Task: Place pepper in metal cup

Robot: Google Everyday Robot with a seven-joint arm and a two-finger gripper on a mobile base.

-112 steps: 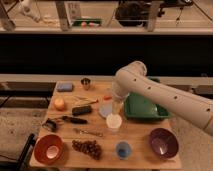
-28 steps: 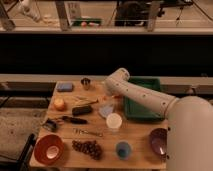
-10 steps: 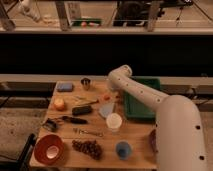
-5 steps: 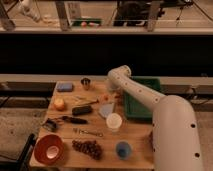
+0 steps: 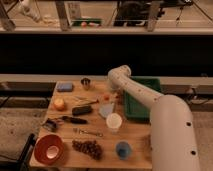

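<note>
The small orange-red pepper [image 5: 106, 96] shows at the back middle of the wooden table [image 5: 65, 135], right at the tip of my gripper [image 5: 109, 95]. The gripper is low over the table there, at the end of the white arm, which comes in from the lower right. The shiny metal cup [image 5: 85, 83] stands upright at the table's back edge, to the left of the gripper and a little further back. It is apart from the gripper.
A blue sponge [image 5: 64, 87] lies left of the metal cup, and a round orange fruit [image 5: 59, 103] lies nearer. A black object [image 5: 82, 109], grey-blue piece [image 5: 106, 109], white cup [image 5: 114, 121], blue cup [image 5: 123, 149], grapes [image 5: 87, 147] and red bowl [image 5: 48, 149] fill the front. A green tray [image 5: 145, 97] sits at right.
Since one second ago the arm has hardly moved. The gripper stays at the pepper in the same spot.
</note>
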